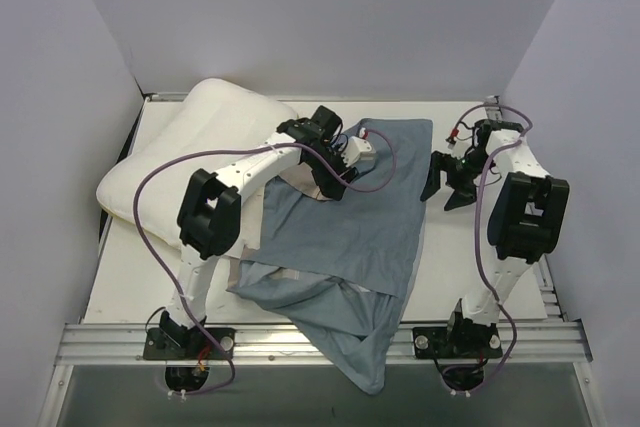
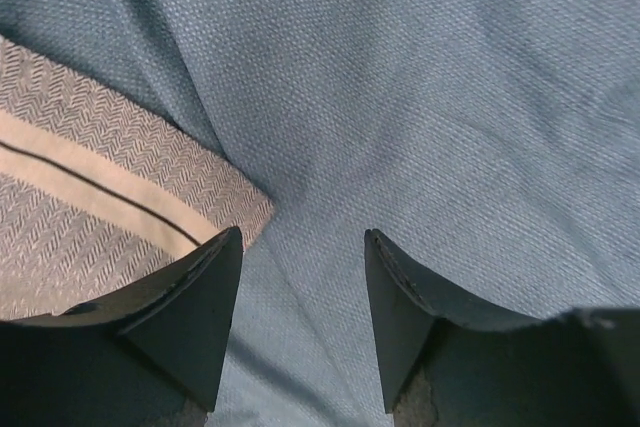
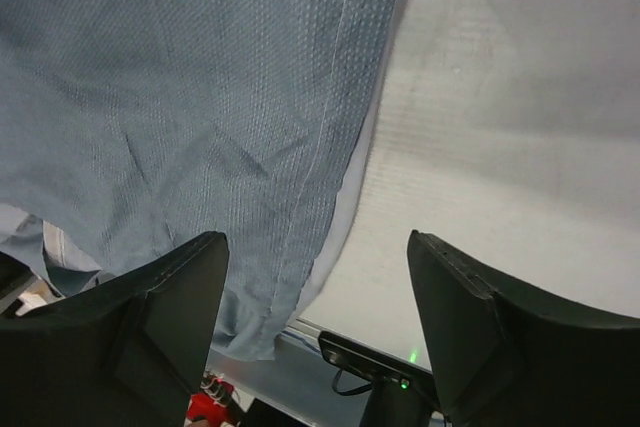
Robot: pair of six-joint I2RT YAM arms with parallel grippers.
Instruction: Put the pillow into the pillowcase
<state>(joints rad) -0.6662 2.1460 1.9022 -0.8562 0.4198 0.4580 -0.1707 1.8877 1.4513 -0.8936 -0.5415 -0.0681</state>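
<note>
The white pillow lies at the back left of the table. The grey-blue pillowcase is spread flat across the middle, and a tan striped band shows at its left side. My left gripper is low over the pillowcase's far left part, close to the pillow's corner. In the left wrist view it is open, with blue cloth under the gap. My right gripper hovers by the pillowcase's right edge. It is open, straddling the cloth's hem and bare table.
Grey walls close in the white table on the left, back and right. An aluminium rail runs along the near edge by both arm bases. A corner of the pillowcase hangs over that rail.
</note>
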